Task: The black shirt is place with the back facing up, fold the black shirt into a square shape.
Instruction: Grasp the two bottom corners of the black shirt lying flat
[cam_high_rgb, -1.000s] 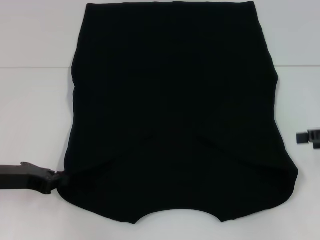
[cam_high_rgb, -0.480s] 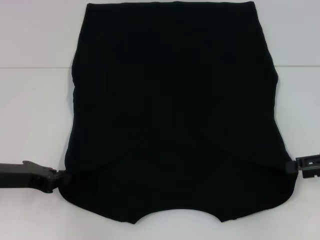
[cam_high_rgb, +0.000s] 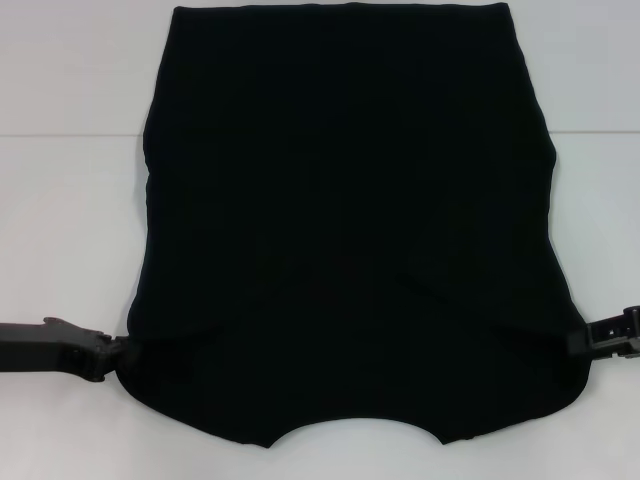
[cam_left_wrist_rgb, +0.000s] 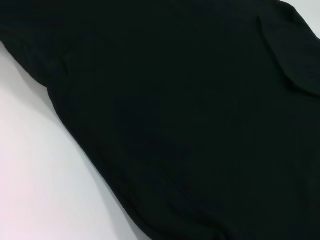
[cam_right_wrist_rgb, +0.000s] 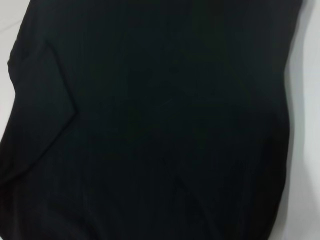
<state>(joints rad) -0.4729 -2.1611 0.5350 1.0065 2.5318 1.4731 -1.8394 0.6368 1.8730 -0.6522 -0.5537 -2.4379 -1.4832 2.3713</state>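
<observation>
Head view: black shirt (cam_high_rgb: 345, 230) lies flat on the white table (cam_high_rgb: 70, 230), neckline toward the robot, sleeves already turned in; left gripper (cam_high_rgb: 108, 355) meets its near-left edge, right gripper (cam_high_rgb: 590, 340) its near-right edge. Judged step: taking both near corners for the lengthwise fold; next move calls for a secure pinch, then an even lift toward the far hem. Jaw spread cannot be told on either side; wrist views show only cloth and table.
</observation>
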